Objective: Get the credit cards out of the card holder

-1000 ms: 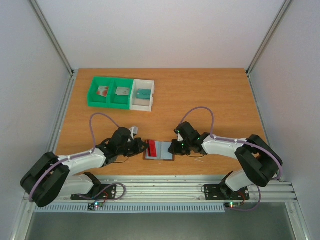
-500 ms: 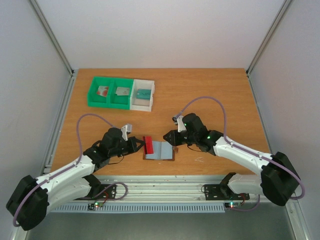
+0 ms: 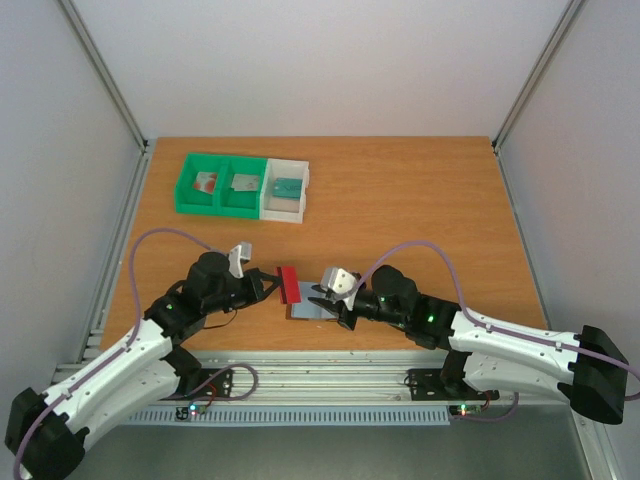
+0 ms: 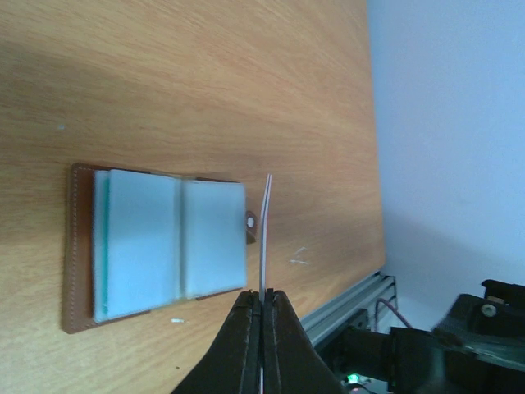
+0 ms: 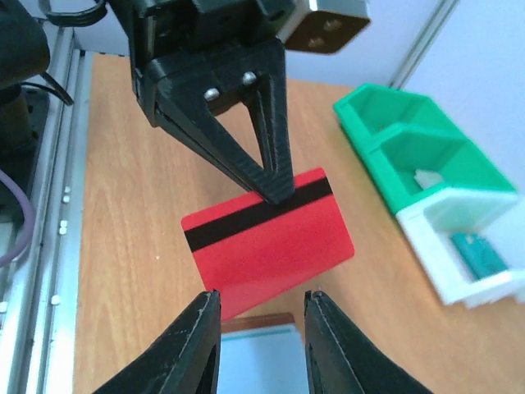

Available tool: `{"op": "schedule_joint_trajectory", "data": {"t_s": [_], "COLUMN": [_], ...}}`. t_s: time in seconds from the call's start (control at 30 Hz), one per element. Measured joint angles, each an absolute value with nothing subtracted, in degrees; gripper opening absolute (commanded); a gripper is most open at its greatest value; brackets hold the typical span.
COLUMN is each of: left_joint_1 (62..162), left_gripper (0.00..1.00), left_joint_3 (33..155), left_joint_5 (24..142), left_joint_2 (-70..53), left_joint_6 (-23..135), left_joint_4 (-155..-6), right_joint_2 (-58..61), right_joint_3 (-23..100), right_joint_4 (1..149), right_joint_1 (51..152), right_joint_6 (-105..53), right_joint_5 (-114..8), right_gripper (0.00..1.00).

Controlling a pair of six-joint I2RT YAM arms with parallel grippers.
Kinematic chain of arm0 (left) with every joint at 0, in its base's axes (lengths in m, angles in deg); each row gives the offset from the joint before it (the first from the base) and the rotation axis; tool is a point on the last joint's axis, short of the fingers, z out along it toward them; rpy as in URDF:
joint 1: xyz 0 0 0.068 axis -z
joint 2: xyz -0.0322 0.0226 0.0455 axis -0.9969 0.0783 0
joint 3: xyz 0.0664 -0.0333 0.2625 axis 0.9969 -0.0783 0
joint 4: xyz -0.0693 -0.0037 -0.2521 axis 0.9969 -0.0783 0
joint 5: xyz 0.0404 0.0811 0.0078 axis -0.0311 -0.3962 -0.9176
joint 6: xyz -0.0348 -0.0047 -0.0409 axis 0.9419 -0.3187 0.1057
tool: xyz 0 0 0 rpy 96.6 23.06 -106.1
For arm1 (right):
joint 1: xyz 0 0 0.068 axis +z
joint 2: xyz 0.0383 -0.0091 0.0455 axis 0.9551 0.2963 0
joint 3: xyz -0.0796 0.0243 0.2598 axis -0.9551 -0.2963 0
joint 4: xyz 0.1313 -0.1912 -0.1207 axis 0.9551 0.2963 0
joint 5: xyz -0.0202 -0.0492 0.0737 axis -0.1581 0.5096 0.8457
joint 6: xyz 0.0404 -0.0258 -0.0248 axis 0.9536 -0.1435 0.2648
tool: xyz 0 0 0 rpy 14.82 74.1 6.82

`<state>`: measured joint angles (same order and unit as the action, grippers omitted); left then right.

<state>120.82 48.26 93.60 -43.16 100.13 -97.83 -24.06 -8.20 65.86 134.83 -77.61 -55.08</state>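
- At upper left of the top view, the green bin (image 3: 215, 207) holds a pale card (image 3: 207, 182) in each compartment; the white bin (image 3: 282, 212) beside it holds a teal card (image 3: 287, 187).
- At lower centre, the holder (image 3: 308, 310) lies open on the table (image 3: 420, 200).
- The left gripper (image 3: 272, 287) pinches a red card (image 3: 289, 284) by the holder's upper-left corner.
- The right gripper (image 3: 332, 300) is over the holder's right half, its fingers apart and empty.

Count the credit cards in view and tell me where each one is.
4. The red card is pinched in the left hand; two lie in the green bin, one per compartment; one in the white bin. More may hide inside the card holder.
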Motion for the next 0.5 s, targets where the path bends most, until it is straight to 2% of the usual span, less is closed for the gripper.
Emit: {"op": "schedule_joint_trajectory", "data": {"t_s": [0.13, 0.2, 0.3, 0.5], "left_joint_1": [120.82, 120.82, 120.82, 120.82], "left_gripper": [0.0, 0.0, 0.0, 0.0], "left_joint_3": [49.61, 50.55, 51.84, 54.25], "left_joint_5": [94.06, 94.13, 94.06, 93.25], "left_joint_2": [-44.63, -45.22, -45.81, -46.61], "left_joint_6": [102.25, 103.34, 104.92, 107.06], "left_joint_4": [-99.99, -101.17, -102.5, -106.26], "right_joint_2": [-22.94, -21.85, -19.82, -15.01], "right_joint_3": [-8.2, -8.2, -8.71, -10.54], "right_joint_4": [63.06, 61.16, 56.92, 48.49], "right_joint_1": [138.17, 139.88, 141.25, 144.07], "right_joint_6": [-86.35, -90.72, -95.71, -104.16], "right_joint_5": [-60.0, -62.27, -65.25, -70.36], "right_gripper": [0.43, 0.45, 0.56, 0.6]}}
